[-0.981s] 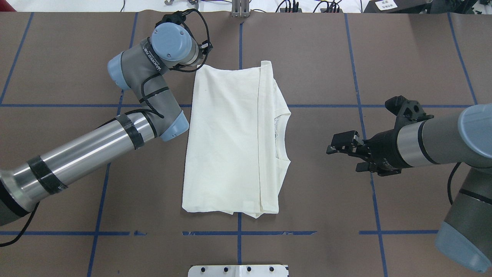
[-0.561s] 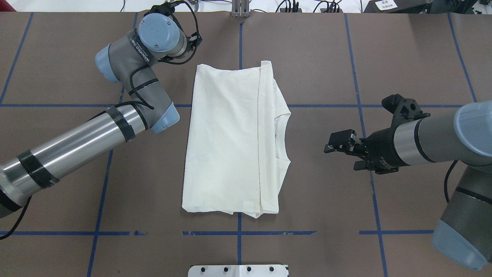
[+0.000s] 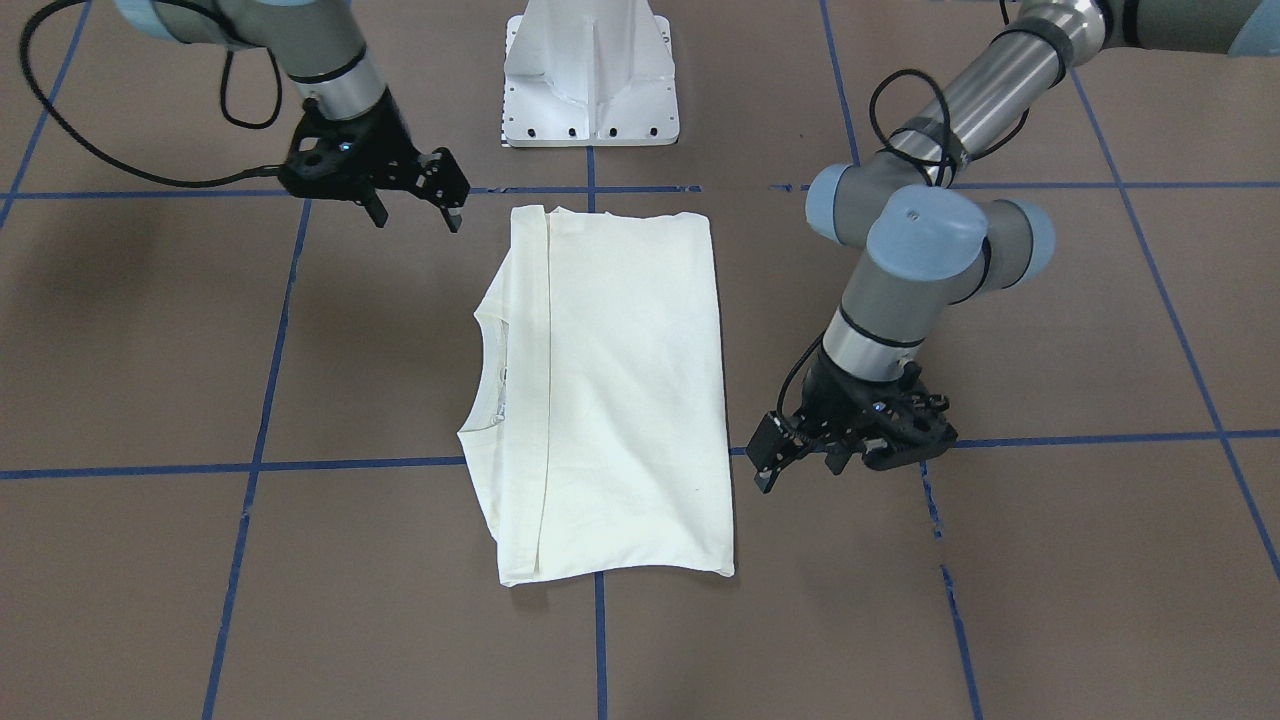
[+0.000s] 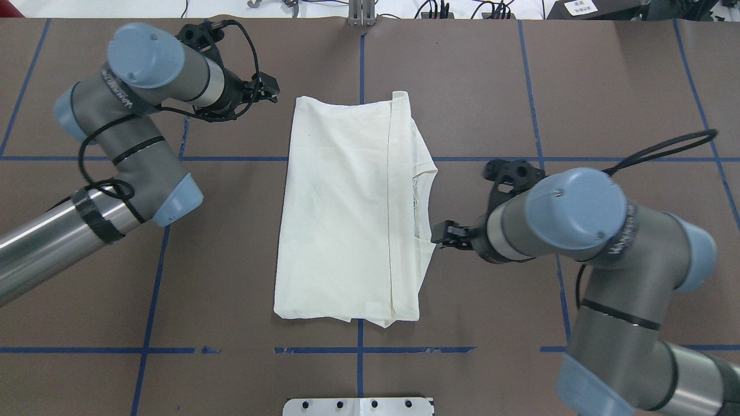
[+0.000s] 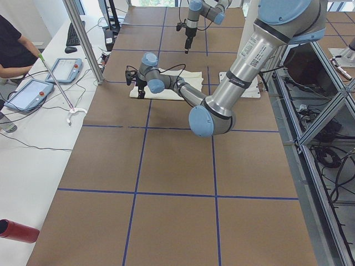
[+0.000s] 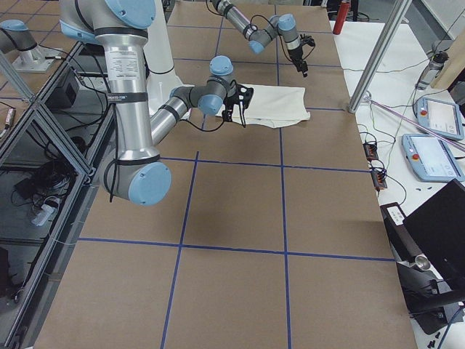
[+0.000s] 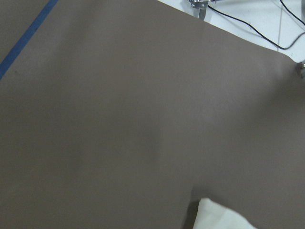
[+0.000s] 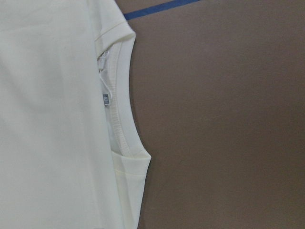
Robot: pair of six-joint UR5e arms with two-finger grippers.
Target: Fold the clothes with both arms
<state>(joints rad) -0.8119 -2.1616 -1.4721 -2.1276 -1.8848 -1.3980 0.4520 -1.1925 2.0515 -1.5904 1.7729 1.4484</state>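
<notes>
1. The right jaws stand wide and empty. They hover just off the 3 o'clock edge of the shirt [image 4: 341, 208], beside the collar [image 8: 123, 109].
2. The left jaws look parted and hold nothing. They hang off the shirt's 11 o'clock corner [image 7: 219, 217], apart from it; the left wrist view is mostly bare counter [image 4: 491, 86].
3. The shirt lies flat mid-counter, folded to a long strip running 12 to 6, plain side up. A narrow flap lies along the 3 o'clock side, and no print shows.
4. Layers stack at 3 o'clock. If the right jaws nip only the collar rib or top layer, lifting would likely peel the fold open.
5. The left jaws could come down short of the corner and close on counter, or on a sliver that slips. Then only one side would rise and the strip would skew.
6. Thin cloth held at two points will probably sag between them, so uneven lifting could crease or drag it.
7. Wide counter shows at 9 and 3 o'clock. The left arm [image 4: 133, 150] sits at 9 and the right arm [image 4: 578, 208] at 4, both off the cloth.
8. Room looks tighter at 6, where the base plate [image 4: 358, 406] sits past the tape line [image 4: 376, 349]. It also looks tighter at 12, where cables [image 4: 439, 8] lie beyond the counter's edge.
</notes>
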